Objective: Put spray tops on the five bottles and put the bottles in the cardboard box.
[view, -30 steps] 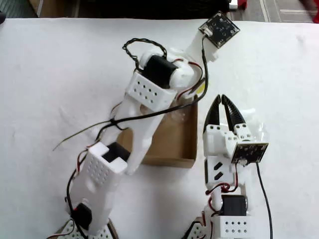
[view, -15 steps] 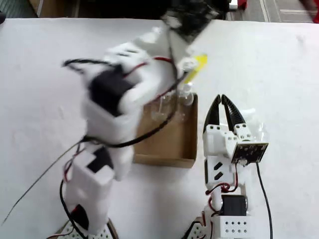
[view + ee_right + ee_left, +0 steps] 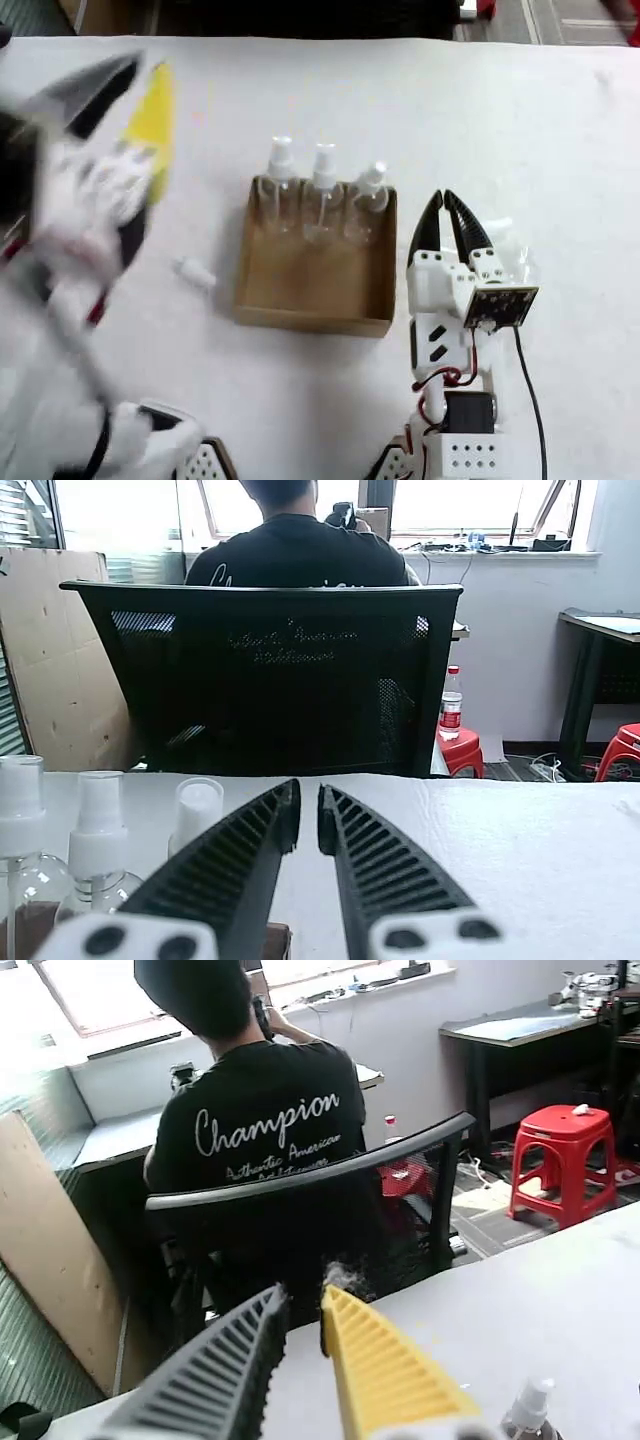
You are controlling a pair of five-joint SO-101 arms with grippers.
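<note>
the left gripper (image 3: 303, 1305) has its black and yellow fingers nearly together with nothing between them. in the high view it now sits blurred in the upper left of the frame, well apart from the box (image 3: 310, 321). a second ago that arm lay stretched across the box, half a second ago it was lifting off, and now it has swung clear to the left.

with the arm gone we can see three bottles (image 3: 323, 195) standing in a row along the far wall of the box, each with a spray top (image 3: 281, 156) on. we judge that the third bottle has just been set down and let go, so three of five are done and two are left.

the right gripper (image 3: 445, 200) has not moved. it lies just right of the box, tips together and empty, pointing to the top of the frame.

a small white piece (image 3: 195, 272) lies on the table (image 3: 520, 110) just left of the box; it may be a loose spray top, but we cannot tell. something clear (image 3: 518, 262) lies by the right gripper's base; we cannot tell if it is a bottle. the next job is probably to find another bottle and top.
</note>
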